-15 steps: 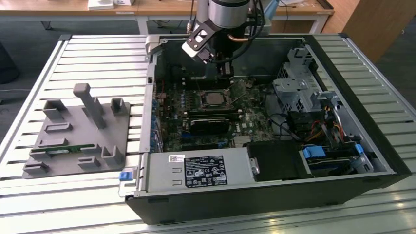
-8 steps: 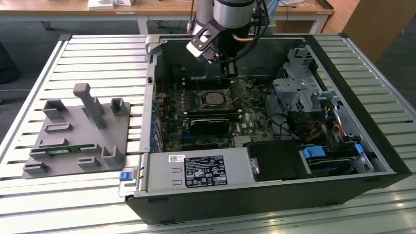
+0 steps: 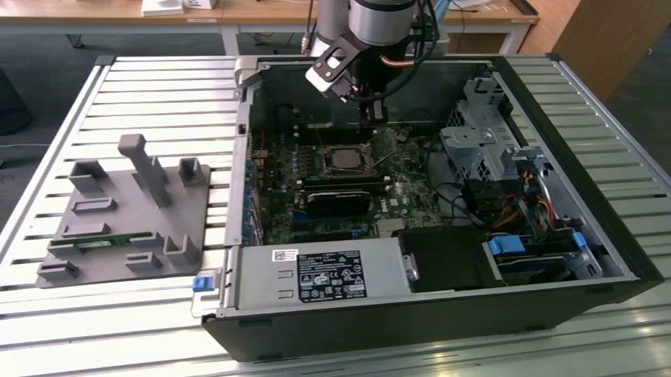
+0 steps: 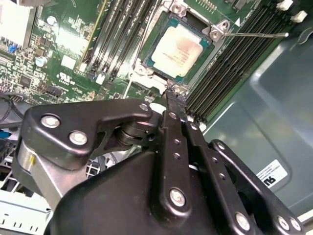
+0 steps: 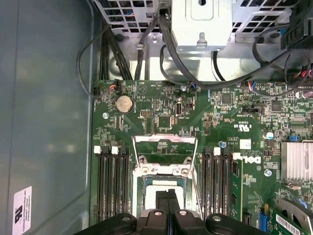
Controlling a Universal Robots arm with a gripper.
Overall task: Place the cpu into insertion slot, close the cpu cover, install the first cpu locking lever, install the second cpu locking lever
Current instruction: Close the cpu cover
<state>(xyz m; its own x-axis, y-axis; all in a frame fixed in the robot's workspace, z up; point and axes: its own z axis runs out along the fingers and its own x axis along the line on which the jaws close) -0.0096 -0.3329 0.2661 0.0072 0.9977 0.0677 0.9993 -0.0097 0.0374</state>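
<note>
Black metal fingers (image 4: pixel 171 122) pinched tight together, gripping nothing, hovering just by the square, pale silver cpu (image 4: pixel 177 49).

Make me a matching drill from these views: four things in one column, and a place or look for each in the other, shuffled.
Things:
1. cpu
2. coin battery
3. grey fixture
4. hand

Descriptions:
A. on the slatted table, outside the case
B. black, above the motherboard
C. round and silver
D. square, pale top, in the insertion slot

Pairs: 1-D, 2-C, 3-A, 4-B
</note>
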